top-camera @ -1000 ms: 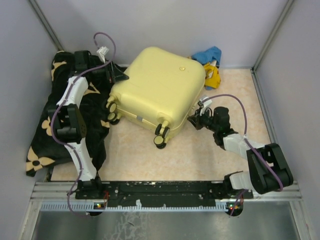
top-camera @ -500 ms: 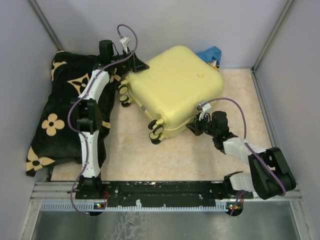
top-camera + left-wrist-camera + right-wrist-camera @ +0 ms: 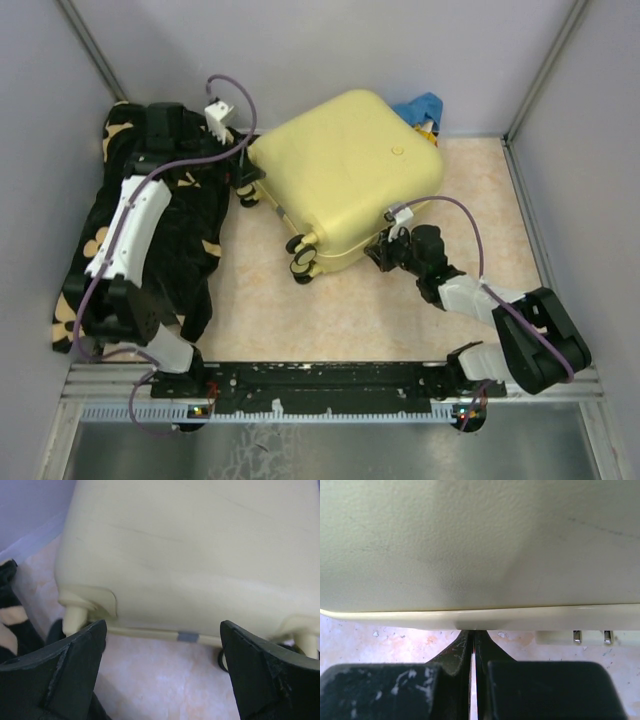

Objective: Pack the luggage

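Packing looks barely begun: the pale-yellow hard-shell suitcase point(image 3: 345, 180) lies shut and flat at the back middle of the desk point(image 3: 330, 310), with the black flowered blanket point(image 3: 110, 250) and blue cloth point(image 3: 420, 108) outside it. The left gripper point(image 3: 243, 165) has its jaws spread wide beside the small black wheels point(image 3: 247, 190). The right gripper point(image 3: 385, 248) has its jaws clenched empty, tips against the shell's lower edge.

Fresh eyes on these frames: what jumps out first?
A large pale-yellow hard-shell suitcase lies closed in the middle of the scene. The left arm holds its jaws wide open in front of the case's wheeled side, while the right arm has its jaws shut, with the tips at the shell's near-right rim. A black blanket with tan flowers lies heaped along the left side, outside the case.
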Motion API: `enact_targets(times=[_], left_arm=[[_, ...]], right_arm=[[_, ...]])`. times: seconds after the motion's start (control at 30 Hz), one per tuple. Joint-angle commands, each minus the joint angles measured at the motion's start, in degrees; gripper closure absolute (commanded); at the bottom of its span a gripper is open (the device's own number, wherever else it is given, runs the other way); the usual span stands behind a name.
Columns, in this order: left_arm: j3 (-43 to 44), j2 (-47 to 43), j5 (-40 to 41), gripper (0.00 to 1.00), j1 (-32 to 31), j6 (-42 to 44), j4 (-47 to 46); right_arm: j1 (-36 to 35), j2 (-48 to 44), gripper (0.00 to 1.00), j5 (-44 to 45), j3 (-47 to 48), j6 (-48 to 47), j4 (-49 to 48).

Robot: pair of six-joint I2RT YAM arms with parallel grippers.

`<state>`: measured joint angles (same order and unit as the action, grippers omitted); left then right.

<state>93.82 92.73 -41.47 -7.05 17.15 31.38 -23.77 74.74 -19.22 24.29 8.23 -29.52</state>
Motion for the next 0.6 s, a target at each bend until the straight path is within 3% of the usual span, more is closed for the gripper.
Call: enact_targets(times=[0.0,0.1,0.23,0.4,0.57], left_arm=[[-10.53,-7.63,-6.08,0.00,-1.44,12.48,18.87],[-19.59,-15.35,-4.99,0.00,-4.61,13.81,19.79],[-26.99,-20.83,-3.47,0.00,-10.54,8.65,13.75],[-31.06,-21.23,4.49,0.00,-17.95,3.71,6.33],[-31.18,-18.44,7.94,0.00,-21.37,-1.76,0.11]], right_arm=[[-2.76,0.60,1.00,4.78,3.05,0.56,-7.05],[-3.28,0.67,1.00,5.45,3.16,0.90,-6.63],[-3.59,0.75,1.00,6.07,3.04,1.01,-6.17],[-3.65,0.84,1.00,6.60,3.31,0.80,-6.24],[-3.65,0.80,1.00,7.03,3.48,0.43,-6.33]])
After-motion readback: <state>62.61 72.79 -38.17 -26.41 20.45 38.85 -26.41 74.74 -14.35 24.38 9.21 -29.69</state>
